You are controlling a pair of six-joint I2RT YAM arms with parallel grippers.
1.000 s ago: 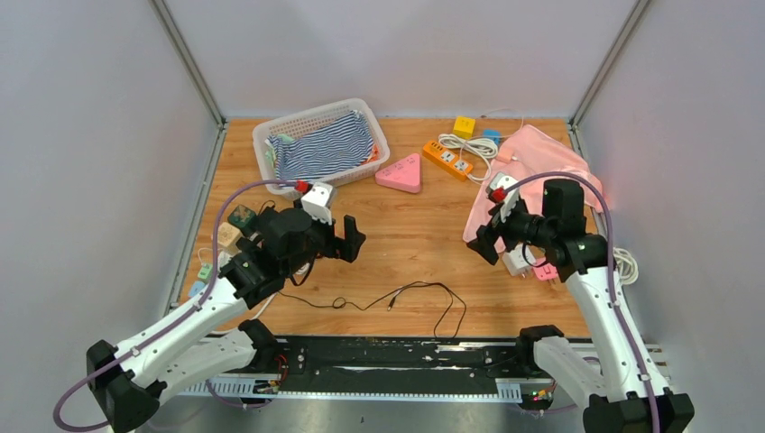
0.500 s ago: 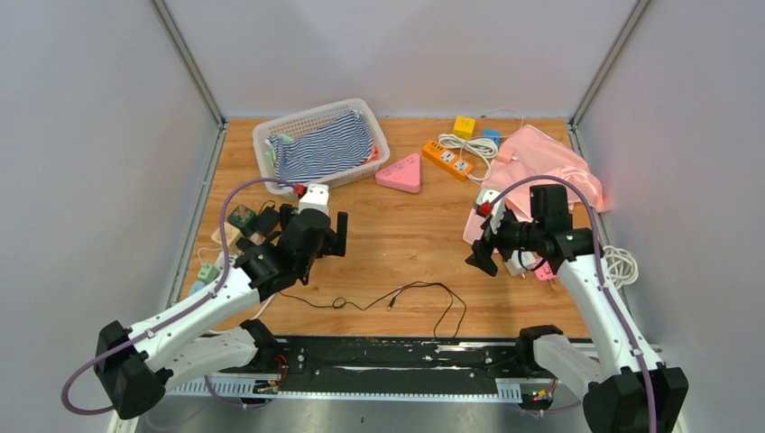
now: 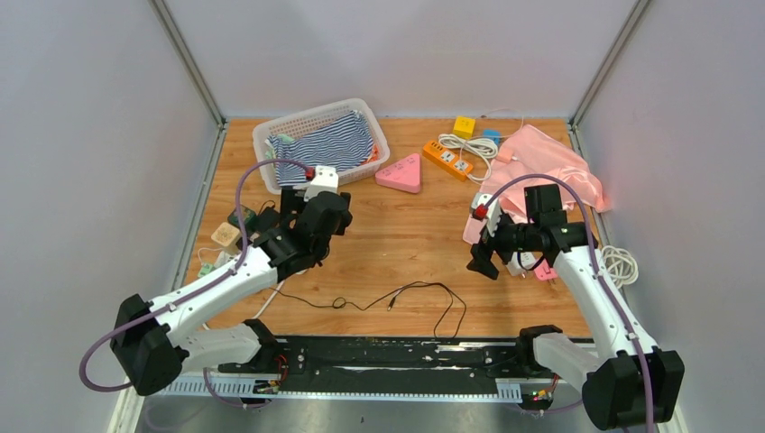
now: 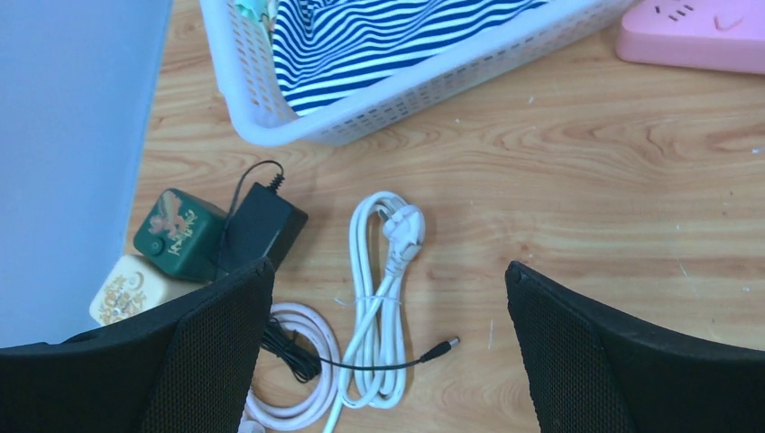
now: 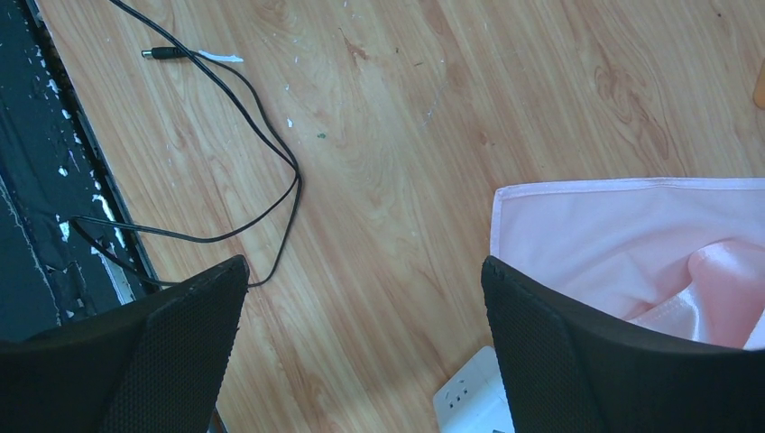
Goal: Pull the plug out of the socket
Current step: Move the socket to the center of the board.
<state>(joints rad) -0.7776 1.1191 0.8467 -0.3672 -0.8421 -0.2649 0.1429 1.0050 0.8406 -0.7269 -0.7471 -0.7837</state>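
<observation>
Left wrist view: black adapter [image 4: 262, 225] seemingly plugged into green socket cube [image 4: 176, 236] at left edge of bench [image 4: 586, 180], not yet pulled. Near it, left hand [image 4: 388, 271] spread wide, empty; right hand [image 5: 363, 266] equally wide beside pink cloth [image 5: 613, 244]. Grasp, pull remaining.

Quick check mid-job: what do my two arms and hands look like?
The left arm and right arm have white links, black joints and a purple cable ending at a red fitting. The left hand and right hand have broad black fingers with a mesh texture.
</observation>
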